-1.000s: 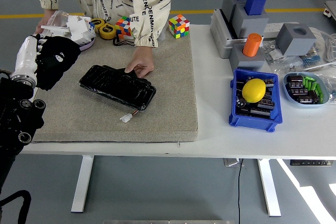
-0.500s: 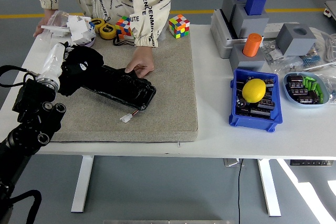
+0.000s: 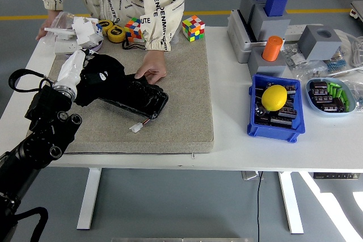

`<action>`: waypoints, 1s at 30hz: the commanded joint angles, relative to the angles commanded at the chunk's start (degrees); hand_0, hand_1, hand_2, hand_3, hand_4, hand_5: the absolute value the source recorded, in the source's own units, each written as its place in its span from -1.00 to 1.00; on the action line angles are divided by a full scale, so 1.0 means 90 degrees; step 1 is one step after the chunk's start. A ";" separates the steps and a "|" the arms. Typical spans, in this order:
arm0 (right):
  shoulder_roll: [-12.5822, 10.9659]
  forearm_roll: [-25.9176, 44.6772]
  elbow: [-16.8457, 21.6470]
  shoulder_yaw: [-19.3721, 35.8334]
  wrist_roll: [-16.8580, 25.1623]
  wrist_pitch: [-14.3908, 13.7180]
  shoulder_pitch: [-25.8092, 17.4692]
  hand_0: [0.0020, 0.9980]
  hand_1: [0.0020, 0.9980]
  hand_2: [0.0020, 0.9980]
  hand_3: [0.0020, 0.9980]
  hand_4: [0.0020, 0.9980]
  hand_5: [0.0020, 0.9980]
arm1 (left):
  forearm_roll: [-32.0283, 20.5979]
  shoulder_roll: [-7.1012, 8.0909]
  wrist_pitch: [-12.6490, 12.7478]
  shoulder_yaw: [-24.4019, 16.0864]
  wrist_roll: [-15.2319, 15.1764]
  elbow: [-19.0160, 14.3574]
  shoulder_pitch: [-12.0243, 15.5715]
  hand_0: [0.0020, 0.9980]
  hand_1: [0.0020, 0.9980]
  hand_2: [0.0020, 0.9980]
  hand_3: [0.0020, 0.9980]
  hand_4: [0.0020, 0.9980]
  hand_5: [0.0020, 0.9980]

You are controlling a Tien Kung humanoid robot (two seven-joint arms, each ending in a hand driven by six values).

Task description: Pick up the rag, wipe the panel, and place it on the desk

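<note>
A glossy black panel point(image 3: 142, 98) lies on the grey felt mat point(image 3: 176, 111), with a small white connector point(image 3: 135, 128) on a wire at its near edge. My left hand point(image 3: 88, 75) is shut on a black rag point(image 3: 102, 77) and presses it on the panel's left end. A person's hand point(image 3: 150, 73) rests on the panel's far right edge and steadies it. My right hand is out of view.
Two Rubik's cubes point(image 3: 193, 28), yellow tape rolls point(image 3: 112, 30) and a white tray of parts point(image 3: 76, 31) sit at the mat's far edge. A blue bin point(image 3: 274, 111) with a yellow lemon point(image 3: 274, 97), grey fixtures point(image 3: 266, 18) and a bowl of parts point(image 3: 331, 96) stand on the right.
My left hand with the rag has moved right from the mat's left edge onto the panel's left end. The person's hand has stayed on the panel.
</note>
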 joint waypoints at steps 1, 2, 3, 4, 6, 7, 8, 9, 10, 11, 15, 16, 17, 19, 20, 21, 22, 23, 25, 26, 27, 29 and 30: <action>0.0003 0.0002 0.0000 0.0004 0.0001 0.0002 0.0002 0.04 0.11 -0.01 0.04 0.69 -0.30 | -0.0082 0.0009 -0.0016 0.0085 0.0024 -0.0048 0.0018 -0.60 -0.49 -0.30 0.12 0.25 -1.00; 0.0006 0.0001 0.0000 0.0013 0.0003 0.0002 0.0002 0.04 0.11 -0.01 0.04 0.69 -0.30 | -0.0139 0.0015 -0.0030 0.0152 0.0044 -0.0083 0.0029 -0.60 -0.49 -0.30 0.12 0.25 -1.00; 0.0010 -0.0003 0.0000 0.0023 0.0003 0.0003 -0.0001 0.04 0.11 -0.01 0.04 0.69 -0.30 | -0.0216 0.0031 -0.0051 0.0260 0.0071 -0.0146 0.0048 -0.60 -0.49 -0.30 0.12 0.25 -1.00; 0.0011 -0.0006 0.0000 0.0027 0.0004 0.0004 -0.0001 0.04 0.11 -0.01 0.04 0.69 -0.30 | -0.0316 0.0047 -0.0067 0.0369 0.0094 -0.0222 0.0070 -0.60 -0.49 -0.30 0.12 0.25 -1.00; 0.0012 -0.0011 0.0000 0.0043 0.0010 0.0004 -0.0002 0.04 0.11 -0.01 0.04 0.69 -0.30 | -0.0461 0.0072 -0.0085 0.0521 0.0123 -0.0329 0.0098 -0.60 -0.49 -0.30 0.12 0.25 -1.00; 0.0011 -0.0020 0.0000 0.0053 0.0010 0.0004 -0.0006 0.04 0.11 -0.01 0.04 0.70 -0.30 | -0.0604 0.0104 -0.0097 0.0694 0.0149 -0.0453 0.0126 -0.60 -0.49 -0.30 0.12 0.25 -1.00; 0.0010 -0.0024 0.0000 0.0057 0.0010 0.0005 -0.0008 0.04 0.11 -0.01 0.04 0.70 -0.30 | -0.0695 0.0122 -0.0107 0.0811 0.0165 -0.0525 0.0144 -0.60 -0.49 -0.30 0.12 0.25 -1.00; 0.0010 -0.0024 0.0000 0.0059 0.0012 0.0005 -0.0010 0.04 0.11 -0.01 0.04 0.70 -0.30 | -0.0753 0.0133 -0.0112 0.0886 0.0174 -0.0574 0.0158 -0.60 -0.49 -0.30 0.12 0.25 -1.00; 0.0011 -0.0023 0.0000 0.0059 0.0015 0.0006 -0.0011 0.04 0.11 -0.01 0.04 0.70 -0.30 | -0.0820 0.0148 -0.0115 0.0978 0.0181 -0.0644 0.0177 -0.60 -0.49 -0.30 0.12 0.25 -1.00; 0.0012 -0.0022 0.0000 0.0055 0.0017 0.0007 -0.0013 0.04 0.11 -0.01 0.04 0.70 -0.30 | -0.0899 0.0163 -0.0118 0.1089 0.0189 -0.0729 0.0202 -0.60 -0.49 -0.30 0.12 0.25 -1.00; 0.0023 -0.0018 0.0000 0.0043 0.0028 0.0016 -0.0019 0.04 0.11 -0.01 0.04 0.70 -0.30 | -0.1090 0.0181 -0.0130 0.1453 0.0220 -0.0996 0.0288 -0.60 -0.50 -0.30 0.12 0.25 -1.00; 0.0025 -0.0013 0.0000 0.0035 0.0034 0.0018 -0.0015 0.04 0.11 -0.01 0.04 0.70 -0.30 | -0.1142 0.0185 -0.0128 0.1558 0.0222 -0.1064 0.0301 -0.60 -0.50 -0.30 0.12 0.25 -1.00; 0.0026 -0.0009 0.0000 0.0031 0.0037 0.0020 -0.0013 0.04 0.11 -0.01 0.04 0.70 -0.30 | -0.1168 0.0186 -0.0127 0.1613 0.0223 -0.1099 0.0307 -0.60 -0.50 -0.30 0.12 0.25 -1.00; 0.0034 -0.0005 0.0000 0.0031 0.0039 0.0021 -0.0012 0.04 0.11 -0.01 0.04 0.70 -0.30 | -0.1245 0.0178 -0.0125 0.1826 0.0235 -0.1226 0.0325 -0.61 -0.51 -0.31 0.12 0.25 -1.00; 0.0033 0.0001 0.0000 0.0024 0.0040 0.0022 -0.0011 0.04 0.11 -0.01 0.04 0.70 -0.30 | -0.1271 0.0172 -0.0123 0.1906 0.0238 -0.1277 0.0332 -0.61 -0.51 -0.31 0.12 0.25 -1.00; 0.0033 0.0001 0.0000 0.0023 0.0041 0.0022 -0.0010 0.04 0.11 -0.01 0.04 0.70 -0.30 | -0.1292 0.0165 -0.0120 0.1966 0.0240 -0.1316 0.0339 -0.61 -0.51 -0.31 0.12 0.25 -1.00; 0.0032 0.0001 0.0000 0.0030 0.0041 0.0021 -0.0010 0.04 0.11 -0.01 0.04 0.70 -0.30 | -0.1309 0.0151 -0.0119 0.2057 0.0248 -0.1362 0.0352 -0.61 -0.51 -0.31 0.12 0.25 -1.00; 0.0033 0.0003 0.0000 0.0034 0.0041 0.0021 -0.0009 0.04 0.11 -0.01 0.04 0.70 -0.30 | -0.1324 0.0135 -0.0126 0.2147 0.0259 -0.1395 0.0362 -0.61 -0.51 -0.31 0.12 0.25 -1.00; 0.0032 0.0007 0.0000 0.0027 0.0040 0.0023 -0.0006 0.04 0.12 -0.01 0.04 0.70 -0.30 | -0.1360 0.0108 -0.0129 0.2260 0.0267 -0.1445 0.0386 -0.61 -0.51 -0.31 0.12 0.25 -1.00; 0.0032 0.0011 0.0000 0.0022 0.0043 0.0024 -0.0007 0.04 0.12 -0.01 0.04 0.70 -0.30 | -0.1366 0.0096 -0.0130 0.2301 0.0272 -0.1470 0.0396 -0.61 -0.51 -0.31 0.12 0.25 -1.00; 0.0032 0.0011 0.0000 0.0017 0.0042 0.0025 -0.0009 0.04 0.12 -0.01 0.04 0.70 -0.30 | -0.1384 0.0082 -0.0129 0.2354 0.0273 -0.1499 0.0405 -0.61 -0.51 -0.31 0.12 0.25 -1.00; 0.0033 0.0001 0.0000 0.0028 0.0037 0.0024 -0.0013 0.04 0.12 -0.01 0.04 0.70 -0.30 | -0.1404 0.0062 -0.0129 0.2445 0.0277 -0.1543 0.0405 -0.61 -0.51 -0.31 0.12 0.25 -1.00; 0.0032 -0.0003 0.0000 0.0032 0.0036 0.0023 -0.0015 0.04 0.12 -0.01 0.04 0.70 -0.30 | -0.1413 0.0055 -0.0127 0.2480 0.0276 -0.1558 0.0403 -0.61 -0.51 -0.31 0.12 0.25 -1.00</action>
